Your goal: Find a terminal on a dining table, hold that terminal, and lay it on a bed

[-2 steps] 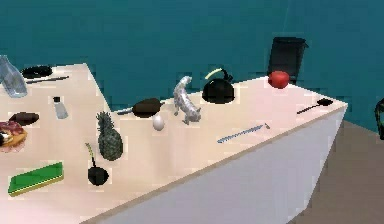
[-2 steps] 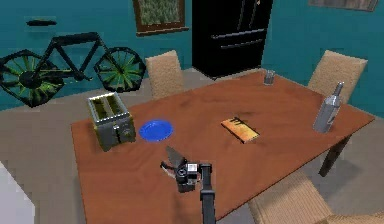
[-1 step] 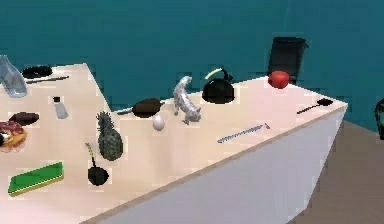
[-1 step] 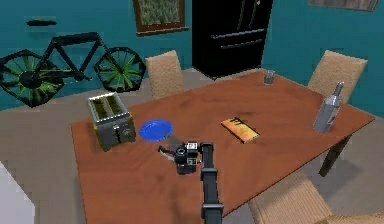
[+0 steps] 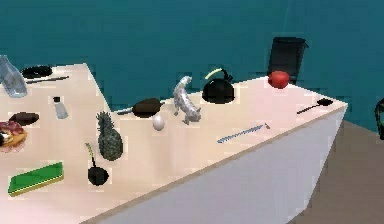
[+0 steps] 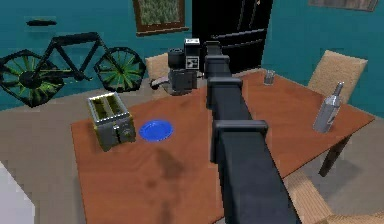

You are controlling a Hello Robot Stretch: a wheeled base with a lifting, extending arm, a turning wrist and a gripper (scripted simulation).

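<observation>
A brown wooden dining table (image 6: pixel 180 165) spreads across the arm side view. On it stand a silver toaster (image 6: pixel 111 122), a blue plate (image 6: pixel 155 130), a grey bottle (image 6: pixel 330 108) and a small cup (image 6: pixel 268 77). My dark arm (image 6: pixel 235 130) reaches out over the tabletop. My gripper (image 6: pixel 172 80) sits at the table's far edge, right of the two white marker squares (image 6: pixel 192 45). A dark cabinet lies right behind it, so I cannot tell whether it holds anything.
A bicycle (image 6: pixel 70 62) leans on the teal wall, beside a dark cabinet (image 6: pixel 235 25). Wooden chairs (image 6: pixel 335 72) flank the table. In the forward view a pale counter (image 5: pixel 200 150) carries a pineapple (image 5: pixel 109 140), white figurine (image 5: pixel 185 100), black kettle (image 5: pixel 218 90) and red fruit (image 5: pixel 279 78).
</observation>
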